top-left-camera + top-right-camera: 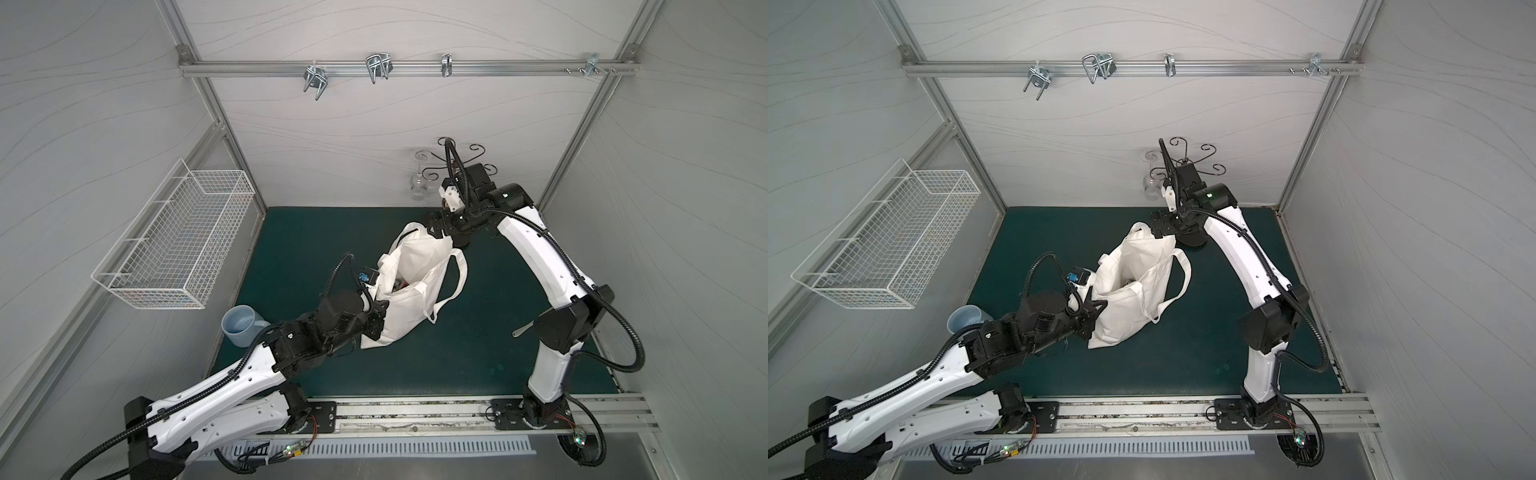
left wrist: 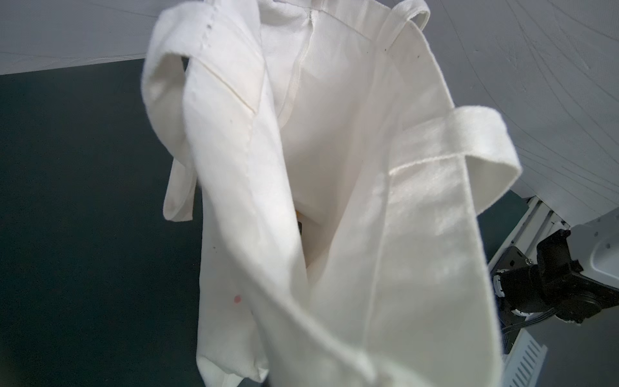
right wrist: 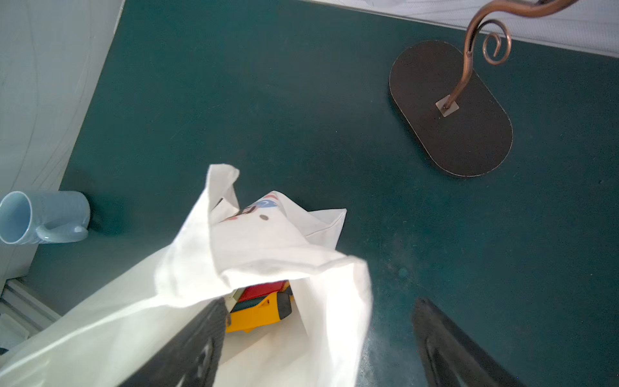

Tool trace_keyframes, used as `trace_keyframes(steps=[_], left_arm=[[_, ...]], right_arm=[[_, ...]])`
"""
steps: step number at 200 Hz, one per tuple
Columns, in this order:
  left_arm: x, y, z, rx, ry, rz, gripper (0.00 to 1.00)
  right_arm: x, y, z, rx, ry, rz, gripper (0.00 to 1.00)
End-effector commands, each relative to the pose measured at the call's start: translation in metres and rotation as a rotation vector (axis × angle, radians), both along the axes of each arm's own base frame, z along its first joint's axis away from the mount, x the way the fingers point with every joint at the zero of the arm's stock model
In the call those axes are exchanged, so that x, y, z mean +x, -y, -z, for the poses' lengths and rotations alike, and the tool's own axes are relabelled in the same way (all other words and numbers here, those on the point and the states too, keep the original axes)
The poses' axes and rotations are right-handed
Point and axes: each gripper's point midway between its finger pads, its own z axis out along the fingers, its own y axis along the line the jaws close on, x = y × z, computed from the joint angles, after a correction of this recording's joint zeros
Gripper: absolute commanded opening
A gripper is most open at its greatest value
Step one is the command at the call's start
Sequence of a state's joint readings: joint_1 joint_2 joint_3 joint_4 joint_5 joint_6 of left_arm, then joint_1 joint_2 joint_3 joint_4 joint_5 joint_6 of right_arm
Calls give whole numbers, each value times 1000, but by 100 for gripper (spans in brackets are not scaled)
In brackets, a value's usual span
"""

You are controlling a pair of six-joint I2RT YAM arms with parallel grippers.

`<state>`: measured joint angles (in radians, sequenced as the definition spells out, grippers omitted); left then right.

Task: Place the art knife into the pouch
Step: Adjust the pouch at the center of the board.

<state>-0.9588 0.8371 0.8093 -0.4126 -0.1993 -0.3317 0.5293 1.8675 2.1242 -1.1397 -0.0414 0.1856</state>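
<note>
From my station I see the pouch point(image 1: 415, 266) standing slumped near the middle of the green desk point(image 1: 436, 365), its mouth gaping upward in both top views point(image 1: 1129, 299), one loop handle hanging off its side. My left tool point(image 1: 379, 311) is pressed together on the near rim of the pouch, pinching the cloth and holding that edge up; the left wrist view is filled with white canvas point(image 2: 335, 167) and shows no fingers. My right tool point(image 1: 436, 227) sits at the far rim with its jaws spread wide. In the right wrist view one finger point(image 3: 187, 348) lies at the edge of the mouth, the second finger point(image 3: 449, 348) is out over the bare desk, and the rim of the pouch point(image 3: 351, 288) lies between them. It grips nothing. The art knife point(image 3: 258, 313), yellow with a dark end, lies down inside the pouch beside a red item point(image 3: 261, 291). A pale blue mug point(image 1: 241, 326) sits by the desk's left edge, a white wire basket point(image 1: 178, 253) hangs on the left wall, and a scroll-hook stand point(image 3: 452, 127) with a wine glass point(image 1: 417, 185) is at the back.
</note>
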Motion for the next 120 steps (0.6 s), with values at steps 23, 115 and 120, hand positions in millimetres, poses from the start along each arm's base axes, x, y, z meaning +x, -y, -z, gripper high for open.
trace_keyframes(steps=[23,115,120], left_arm=[[-10,-11,-3,-5,-5,-12,0],[-4,-46,-36,60,80,-129,0],[-1,-49,-38,75,89,-149,0]], right_arm=[[2,-13,36,20,-94,-43,79],[-23,15,-19,40,36,-3,0],[-26,18,-23,41,46,2,0]])
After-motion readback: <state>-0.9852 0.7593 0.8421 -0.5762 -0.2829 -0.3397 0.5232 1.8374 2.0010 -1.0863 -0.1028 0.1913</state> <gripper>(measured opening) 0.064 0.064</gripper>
